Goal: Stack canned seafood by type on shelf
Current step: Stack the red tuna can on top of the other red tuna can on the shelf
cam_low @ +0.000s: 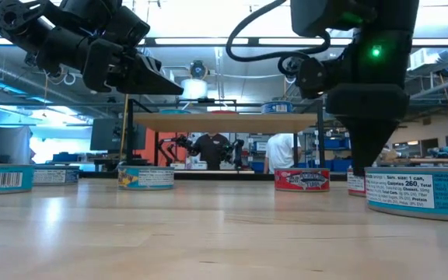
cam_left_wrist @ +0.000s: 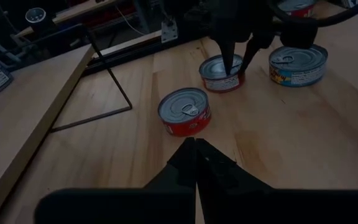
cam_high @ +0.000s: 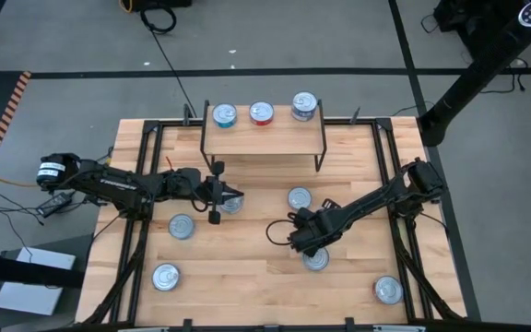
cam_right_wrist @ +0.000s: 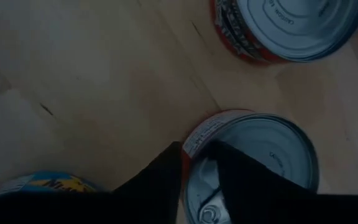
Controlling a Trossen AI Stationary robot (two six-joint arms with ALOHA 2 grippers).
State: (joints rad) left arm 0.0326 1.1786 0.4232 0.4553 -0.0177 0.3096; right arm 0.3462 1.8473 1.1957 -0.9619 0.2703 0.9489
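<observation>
The shelf [cam_high: 264,140] stands at the table's far edge with three cans of canned seafood on it: teal [cam_high: 223,114], red [cam_high: 261,112] and blue [cam_high: 304,105]. Several more cans rest on their bases on the tabletop. My right gripper [cam_high: 310,247] points steeply down over a red can [cam_high: 316,260] right of centre. It is open, with one finger outside the can's wall and one over its silver lid [cam_right_wrist: 272,155]. My left gripper [cam_high: 235,196] hangs shut above the table left of centre, over a can [cam_high: 231,205] and touching nothing. Another red can [cam_left_wrist: 185,112] lies ahead of it. My right gripper comes from above at the red can's rim [cam_right_wrist: 194,140]. One finger [cam_right_wrist: 157,180] stands outside the wall and the other [cam_right_wrist: 253,183] over the lid. Whether either finger touches the can, I cannot tell. The can stands on the table.
Loose cans stand on the table at the left [cam_high: 182,225], near left [cam_high: 165,276], centre [cam_high: 300,197] and near right [cam_high: 388,290]. A teal can [cam_right_wrist: 42,186] and a second red can [cam_right_wrist: 291,28] lie close to my right gripper. The shelf's black legs [cam_left_wrist: 114,81] reach the tabletop.
</observation>
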